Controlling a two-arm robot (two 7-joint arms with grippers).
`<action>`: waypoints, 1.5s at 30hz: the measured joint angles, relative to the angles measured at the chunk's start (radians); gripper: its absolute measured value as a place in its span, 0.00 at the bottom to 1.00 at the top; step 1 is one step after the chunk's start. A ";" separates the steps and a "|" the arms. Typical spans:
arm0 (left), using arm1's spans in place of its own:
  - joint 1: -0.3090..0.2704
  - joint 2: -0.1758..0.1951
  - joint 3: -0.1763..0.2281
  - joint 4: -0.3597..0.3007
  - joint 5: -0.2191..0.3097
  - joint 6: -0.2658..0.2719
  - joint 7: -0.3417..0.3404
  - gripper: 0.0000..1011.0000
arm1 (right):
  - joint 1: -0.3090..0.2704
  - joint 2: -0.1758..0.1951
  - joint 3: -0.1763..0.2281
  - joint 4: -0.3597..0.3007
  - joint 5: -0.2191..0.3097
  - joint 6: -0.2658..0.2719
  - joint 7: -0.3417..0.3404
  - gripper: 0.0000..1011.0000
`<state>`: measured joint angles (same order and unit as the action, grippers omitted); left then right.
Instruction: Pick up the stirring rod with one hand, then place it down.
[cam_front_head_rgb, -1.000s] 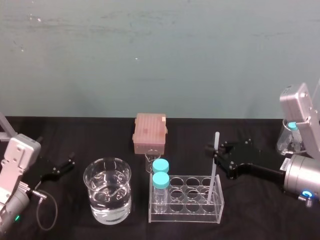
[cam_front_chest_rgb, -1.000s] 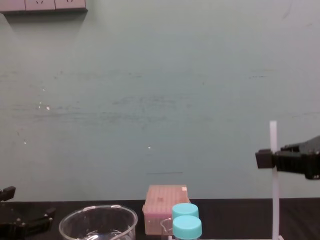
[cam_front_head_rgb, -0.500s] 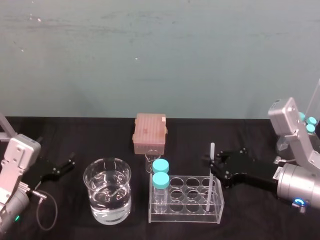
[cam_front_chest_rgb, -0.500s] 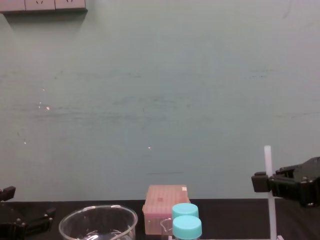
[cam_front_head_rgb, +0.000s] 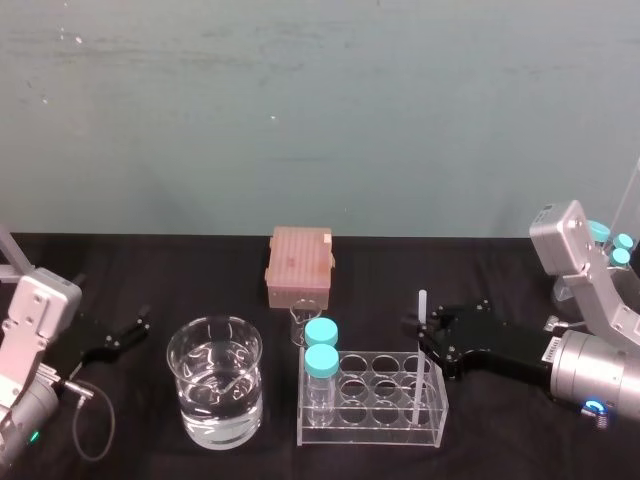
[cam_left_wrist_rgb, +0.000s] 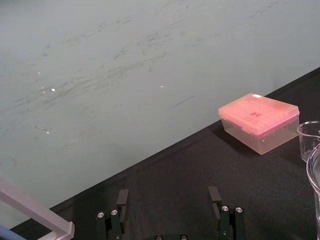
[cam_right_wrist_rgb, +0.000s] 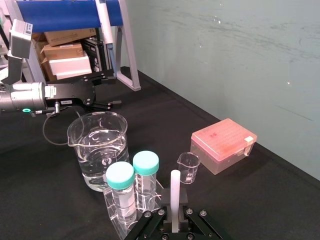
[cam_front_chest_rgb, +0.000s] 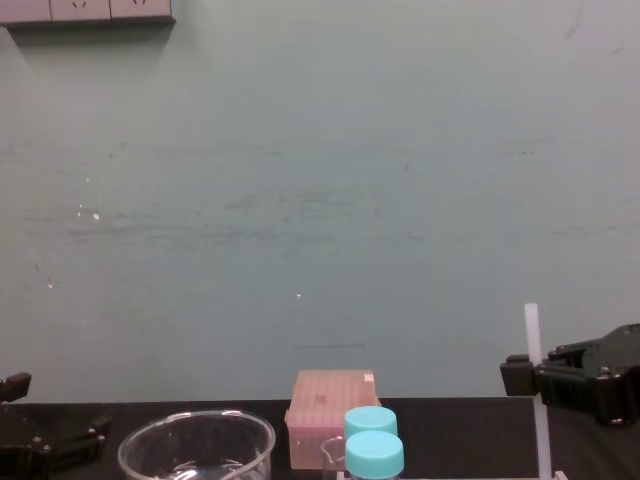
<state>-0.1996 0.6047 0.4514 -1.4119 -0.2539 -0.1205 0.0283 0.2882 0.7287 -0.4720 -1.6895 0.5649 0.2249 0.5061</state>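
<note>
The stirring rod (cam_front_head_rgb: 414, 385) is a thin translucent white stick standing upright, its lower end inside the right column of a clear rack (cam_front_head_rgb: 370, 438). My right gripper (cam_front_head_rgb: 425, 330) is shut on the rod a little below its top, just above the rack. In the chest view the rod (cam_front_chest_rgb: 533, 335) rises past the right gripper (cam_front_chest_rgb: 528, 375). The right wrist view shows the rod (cam_right_wrist_rgb: 175, 185) pinched between the jaws of the right gripper (cam_right_wrist_rgb: 175, 216). My left gripper (cam_front_head_rgb: 135, 330) rests open at the table's left, nothing between its fingers (cam_left_wrist_rgb: 215, 192).
Two blue-capped bottles (cam_front_head_rgb: 321, 345) stand in the rack's left column. A beaker of water (cam_front_head_rgb: 215, 390) sits left of the rack, with a small glass beaker (cam_front_head_rgb: 303, 322) and a pink tip box (cam_front_head_rgb: 299, 263) behind. More glassware (cam_front_head_rgb: 610, 240) stands at the far right.
My right gripper has come down and slightly nearer with the rod, sinking its lower end deeper into the rack. The left arm has not moved.
</note>
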 joint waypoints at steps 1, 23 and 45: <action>0.000 0.000 0.000 0.000 0.000 0.000 0.000 0.99 | 0.000 0.000 0.000 0.000 0.000 0.000 0.000 0.07; 0.000 0.000 0.000 0.000 0.000 0.000 0.000 0.99 | 0.000 0.003 0.001 -0.002 0.004 -0.002 -0.001 0.49; 0.000 0.000 0.000 0.000 0.000 0.000 0.000 0.99 | 0.000 0.003 0.001 -0.002 0.004 -0.002 -0.001 0.99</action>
<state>-0.1995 0.6047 0.4514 -1.4120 -0.2539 -0.1206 0.0283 0.2882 0.7316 -0.4712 -1.6919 0.5691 0.2231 0.5051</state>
